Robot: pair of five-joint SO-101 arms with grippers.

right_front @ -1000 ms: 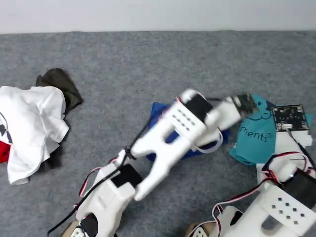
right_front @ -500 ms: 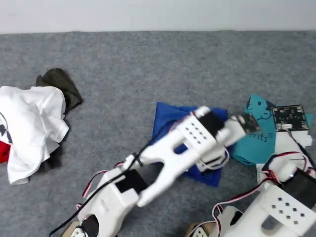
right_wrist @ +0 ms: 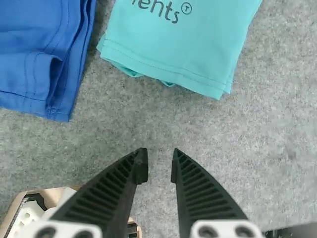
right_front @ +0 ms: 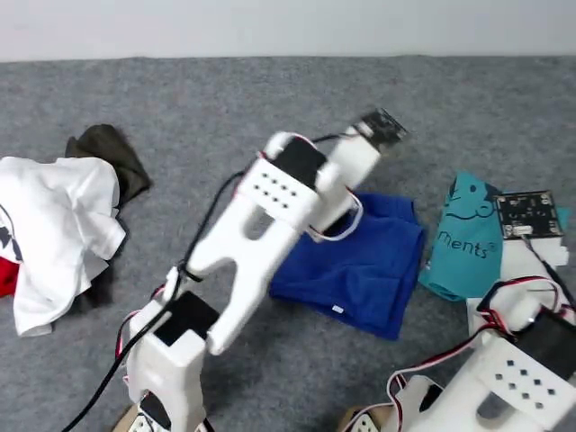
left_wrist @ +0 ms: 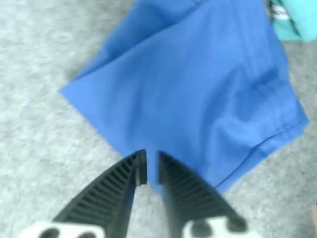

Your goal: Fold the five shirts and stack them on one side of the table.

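Note:
A blue shirt (right_front: 369, 265) lies folded on the grey carpet, right of centre. My left arm (right_front: 288, 184) is raised over its far left corner. In the left wrist view my left gripper (left_wrist: 148, 171) hangs above the blue shirt (left_wrist: 198, 89), its fingers a narrow gap apart with nothing between them. A folded teal shirt (right_front: 463, 238) lies just right of the blue one. My right gripper (right_wrist: 157, 166) hovers over bare carpet near the teal shirt's (right_wrist: 183, 39) near edge, slightly open and empty. White (right_front: 58, 220), dark olive (right_front: 112, 153) and red (right_front: 7, 274) shirts lie crumpled at the left.
The right arm's base and cables (right_front: 504, 369) take up the front right corner. The left arm's base (right_front: 171, 378) stands at the front, left of centre. A pale wall (right_front: 288, 27) borders the far edge of the carpet.
My left arm has lifted off the blue shirt and swung back and to the left, away from the teal shirt. The blue shirt now lies uncovered. The right arm has kept still.

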